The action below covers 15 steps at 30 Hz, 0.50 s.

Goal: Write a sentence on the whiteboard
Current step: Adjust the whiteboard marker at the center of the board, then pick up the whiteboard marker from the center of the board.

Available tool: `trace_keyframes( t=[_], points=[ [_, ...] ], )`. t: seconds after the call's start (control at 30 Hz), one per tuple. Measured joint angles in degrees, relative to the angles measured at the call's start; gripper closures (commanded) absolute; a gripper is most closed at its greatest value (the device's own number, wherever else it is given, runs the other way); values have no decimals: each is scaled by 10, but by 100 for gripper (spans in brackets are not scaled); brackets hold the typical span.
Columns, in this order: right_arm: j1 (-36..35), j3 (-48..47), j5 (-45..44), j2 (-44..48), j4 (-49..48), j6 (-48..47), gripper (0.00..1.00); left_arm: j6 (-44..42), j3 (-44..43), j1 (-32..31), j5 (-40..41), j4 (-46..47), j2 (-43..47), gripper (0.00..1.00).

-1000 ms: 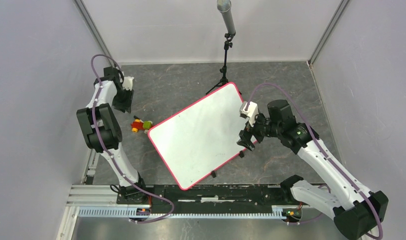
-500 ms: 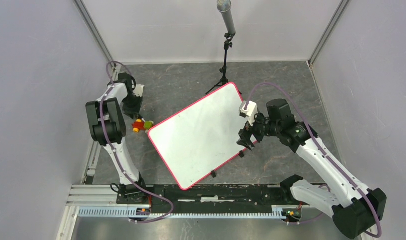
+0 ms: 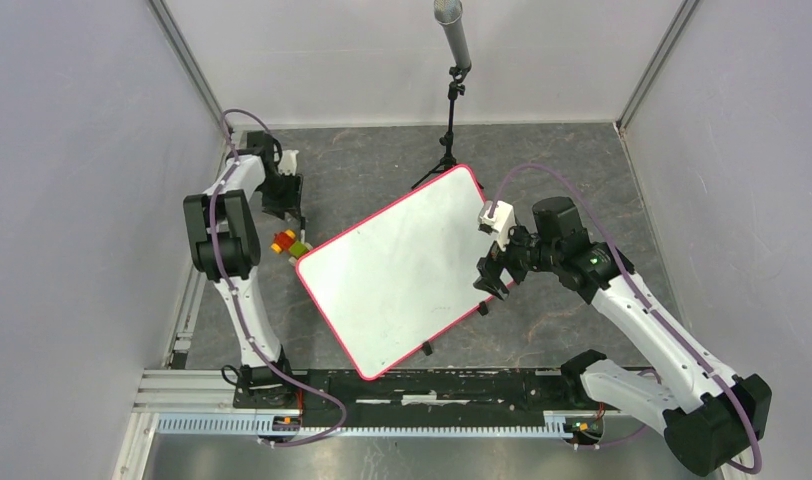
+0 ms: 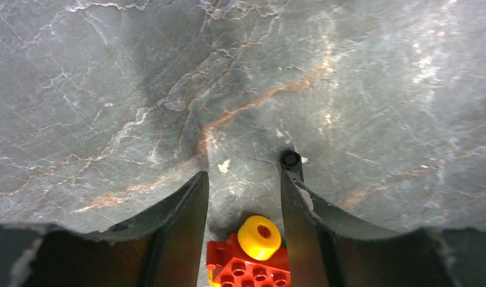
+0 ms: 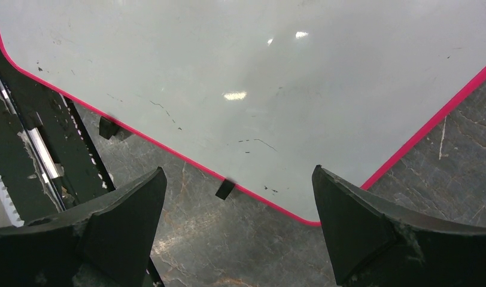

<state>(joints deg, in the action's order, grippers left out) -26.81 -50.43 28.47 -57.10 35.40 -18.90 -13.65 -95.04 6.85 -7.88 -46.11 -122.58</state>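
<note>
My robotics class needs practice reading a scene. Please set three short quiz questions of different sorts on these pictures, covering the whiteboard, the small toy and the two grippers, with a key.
1. Multiple choice: which black two-finger gripper hangs open over the edge of the large white rectangular whiteboard with the pink-red rim?
A) left gripper
B) right gripper
C) neither
2. True or false: a full handwritten sentence covers that board.
3. Fill in: the small red-and-yellow plastic brick toy on the grey marbled stone table shows between the ___ gripper's fingers in its wrist view.

Key: 1 B. 2 False; only faint specks show. 3 left.
</note>
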Motion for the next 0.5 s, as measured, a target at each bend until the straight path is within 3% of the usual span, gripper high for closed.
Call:
trace_keyframes(
  t=[0.23,0.5],
  points=[
    [2,-1,0,0,-5,18,2,28,35,-1,-47,17,63,39],
    [3,-10,-12,-3,-17,57,2,40,61,-25,-35,29,73,49]
  ],
)
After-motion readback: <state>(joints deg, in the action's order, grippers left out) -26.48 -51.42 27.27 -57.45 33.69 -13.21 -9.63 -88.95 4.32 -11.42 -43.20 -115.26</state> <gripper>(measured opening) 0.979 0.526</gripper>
